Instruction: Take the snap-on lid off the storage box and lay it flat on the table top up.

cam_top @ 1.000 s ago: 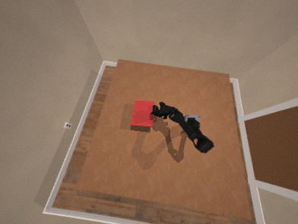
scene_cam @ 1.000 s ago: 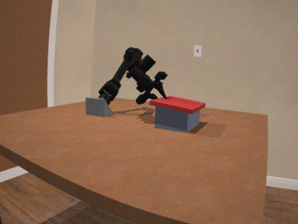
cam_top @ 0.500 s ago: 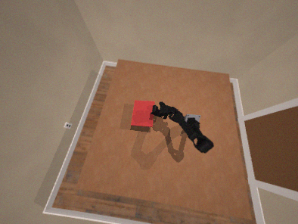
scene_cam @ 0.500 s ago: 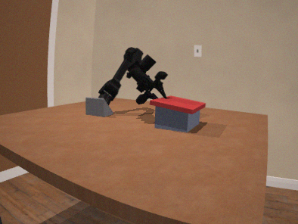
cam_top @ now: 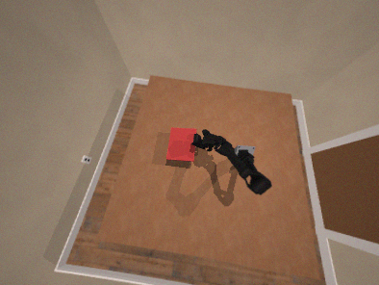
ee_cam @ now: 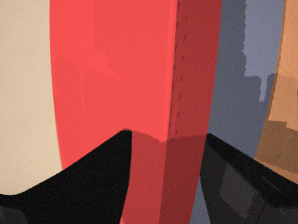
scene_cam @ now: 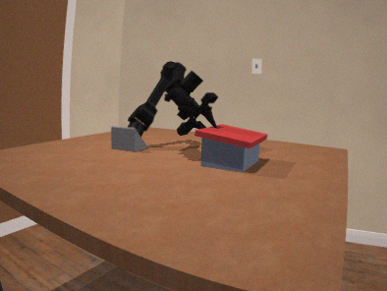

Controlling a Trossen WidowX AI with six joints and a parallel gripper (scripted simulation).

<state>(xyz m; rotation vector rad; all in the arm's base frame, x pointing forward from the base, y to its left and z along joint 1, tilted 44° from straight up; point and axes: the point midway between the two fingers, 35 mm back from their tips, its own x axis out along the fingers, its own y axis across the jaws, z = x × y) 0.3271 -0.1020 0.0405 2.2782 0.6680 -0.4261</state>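
Observation:
The red lid (scene_cam: 231,135) lies on top of the grey-blue storage box (scene_cam: 229,154) near the middle of the table; its near-arm edge looks slightly raised. From above the lid (cam_top: 181,143) covers the box. My gripper (scene_cam: 210,123) is shut on the lid's edge on the arm's side, one finger above and one below. In the wrist view the lid's edge (ee_cam: 162,129) runs between the two black fingers, with the box's blue wall (ee_cam: 242,76) beside it.
The arm's grey base (scene_cam: 127,139) stands on the table to the left of the box. The wooden table top (cam_top: 202,193) extends all around the box, its edges far from it.

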